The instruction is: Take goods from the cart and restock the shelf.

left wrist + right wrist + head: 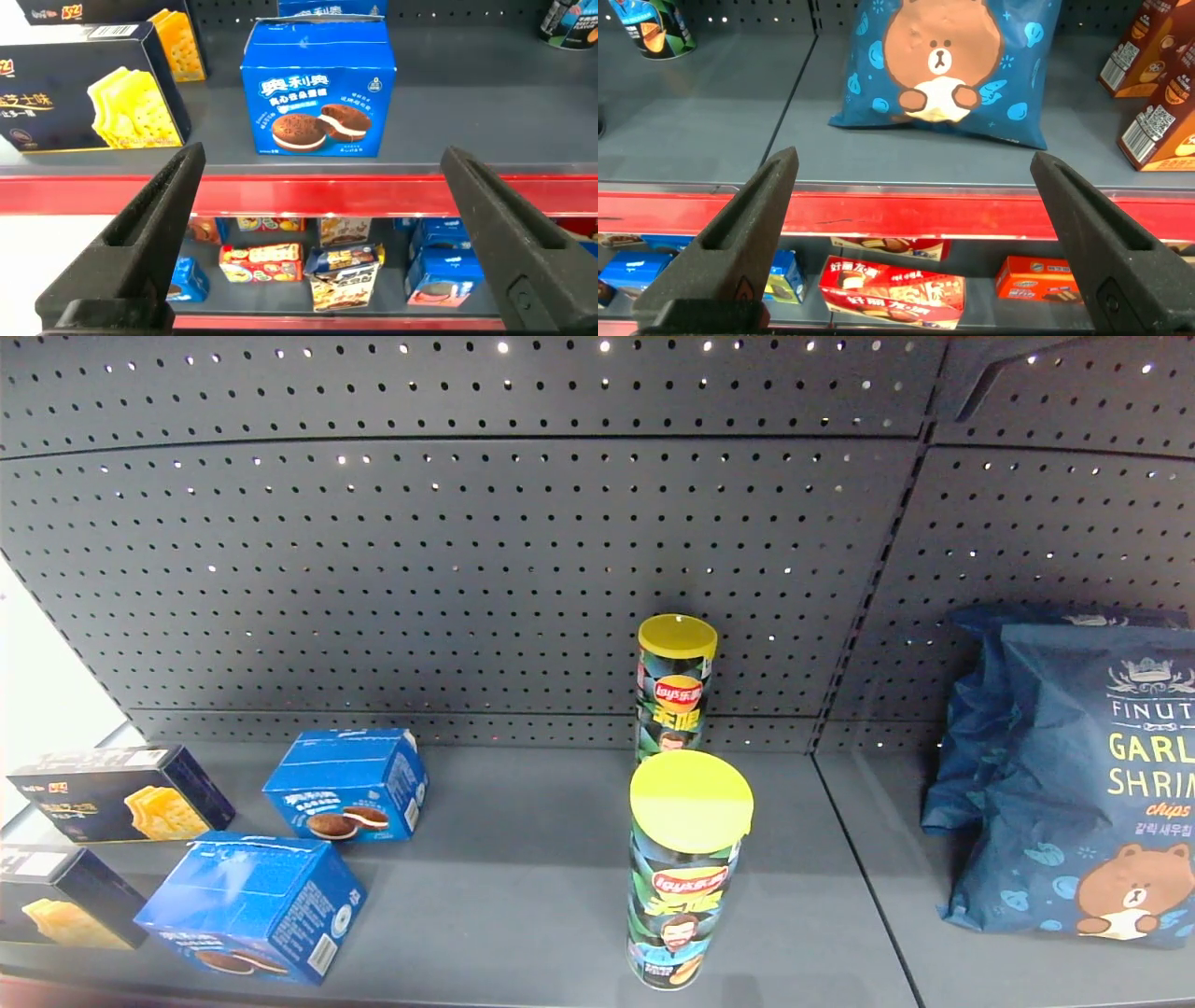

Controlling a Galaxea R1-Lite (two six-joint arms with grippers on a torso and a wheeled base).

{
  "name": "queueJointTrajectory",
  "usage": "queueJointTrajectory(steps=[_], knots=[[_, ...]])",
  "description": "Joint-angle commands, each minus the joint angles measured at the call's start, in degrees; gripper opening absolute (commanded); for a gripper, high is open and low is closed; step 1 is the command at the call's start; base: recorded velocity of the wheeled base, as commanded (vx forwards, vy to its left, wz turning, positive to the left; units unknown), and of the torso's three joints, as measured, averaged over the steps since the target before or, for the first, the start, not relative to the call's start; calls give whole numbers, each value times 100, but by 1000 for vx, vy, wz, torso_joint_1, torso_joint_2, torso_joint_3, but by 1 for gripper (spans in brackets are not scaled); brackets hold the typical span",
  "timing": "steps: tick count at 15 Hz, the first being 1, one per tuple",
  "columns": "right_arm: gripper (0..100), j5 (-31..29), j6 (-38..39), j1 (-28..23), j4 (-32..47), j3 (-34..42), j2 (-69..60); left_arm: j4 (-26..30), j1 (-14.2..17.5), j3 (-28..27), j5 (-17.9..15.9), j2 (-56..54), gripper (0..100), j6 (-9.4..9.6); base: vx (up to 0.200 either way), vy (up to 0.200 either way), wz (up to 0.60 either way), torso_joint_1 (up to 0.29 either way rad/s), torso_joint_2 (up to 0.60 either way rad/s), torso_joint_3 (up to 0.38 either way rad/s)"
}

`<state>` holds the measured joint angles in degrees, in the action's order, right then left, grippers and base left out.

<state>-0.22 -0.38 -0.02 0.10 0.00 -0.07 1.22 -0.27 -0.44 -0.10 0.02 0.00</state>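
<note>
Two chip cans with yellow lids stand upright on the grey shelf (pixel 523 887), one at the front (pixel 686 868) and one behind it (pixel 674 686) near the pegboard. Two blue cookie boxes (pixel 347 786) (pixel 252 907) sit to the left, and the front one (pixel 318 86) faces the left wrist view. My left gripper (pixel 322 252) is open and empty in front of the red shelf edge (pixel 318 182). My right gripper (pixel 915 247) is open and empty before the blue bear chips bag (pixel 945 65) (pixel 1074 803).
Two dark cracker boxes (pixel 117 793) (pixel 61 896) lie at the far left of the shelf. Brown boxes (pixel 1153 75) stand right of the bear bag. The lower shelf holds several snack packs (pixel 308 266) (pixel 892 285). A perforated back panel (pixel 467 569) closes the shelf.
</note>
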Motion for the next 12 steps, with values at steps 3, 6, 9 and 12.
queueJointTrajectory(steps=[3,6,9,12], knots=[[100,4,3,2,-1,0,7,1,0,0,-69,-2,100,114,0,0,0,0,0,0],[100,4,3,2,-1,0,7,-8,0,9,-105,-2,100,141,-67,0,0,1,1,1],[100,13,3,2,-1,0,7,1,0,9,-105,-2,100,141,0,0,0,0,0,0],[100,13,-6,2,-10,0,7,-8,0,9,-105,-2,100,141,0,0,0,0,0,0]])
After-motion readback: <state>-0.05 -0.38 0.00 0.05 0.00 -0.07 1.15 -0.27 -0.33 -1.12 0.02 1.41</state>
